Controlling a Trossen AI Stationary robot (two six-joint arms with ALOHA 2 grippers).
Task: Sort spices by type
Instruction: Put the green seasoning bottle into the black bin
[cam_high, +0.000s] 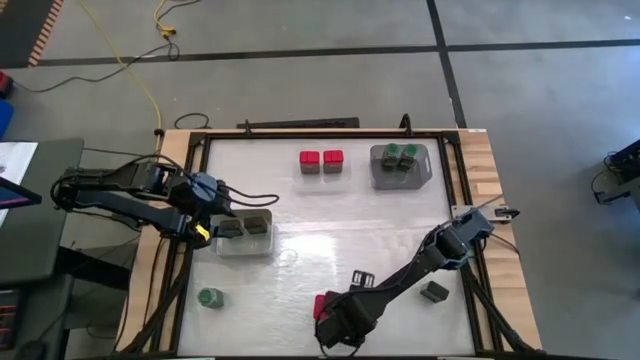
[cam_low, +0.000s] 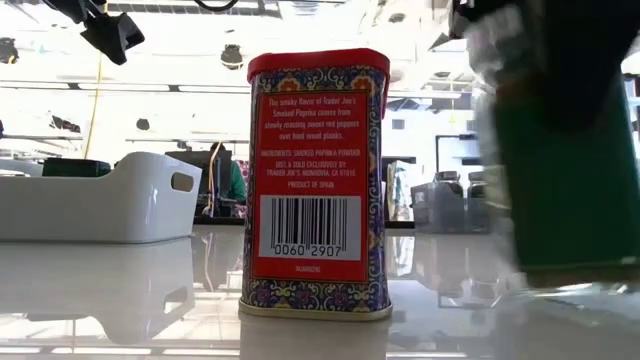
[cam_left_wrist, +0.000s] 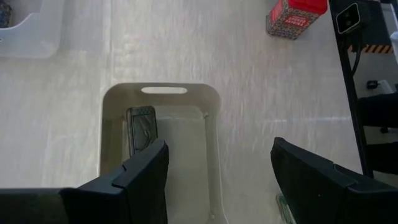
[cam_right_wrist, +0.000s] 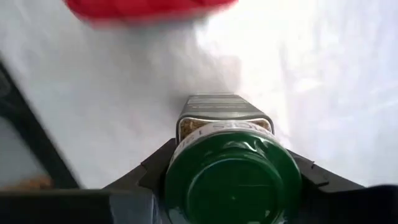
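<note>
My right gripper (cam_right_wrist: 233, 180) is shut on a round green-lidded jar (cam_right_wrist: 231, 174) at the table's near edge, beside a red paprika tin (cam_low: 315, 180). My left gripper (cam_left_wrist: 217, 168) hangs open over a clear tray (cam_left_wrist: 214, 112) at the table's left. A dark grey tin (cam_left_wrist: 142, 127) lies on the tray's floor. On the table stand two red blocks (cam_high: 321, 160) at the far side, a green-lidded jar (cam_high: 210, 298) near left and a dark tin (cam_high: 435, 292) near right. A grey tray (cam_high: 425, 170) far right holds green-lidded jars (cam_high: 400, 155). My right gripper pinches the jar at its lid end (cam_right_wrist: 186, 155), one finger (cam_right_wrist: 152, 171) on each side of it. The green lid faces the wrist, and the glass body (cam_right_wrist: 224, 112) points away toward the table. In the low view the jar (cam_low: 560, 180) is lifted clear.
A white handled bin (cam_low: 100, 195) shows at the left in the low view. The near-right dark tin (cam_high: 360, 278) lies beside the right arm. Open table surface lies in the middle, between the clear tray and the grey tray.
</note>
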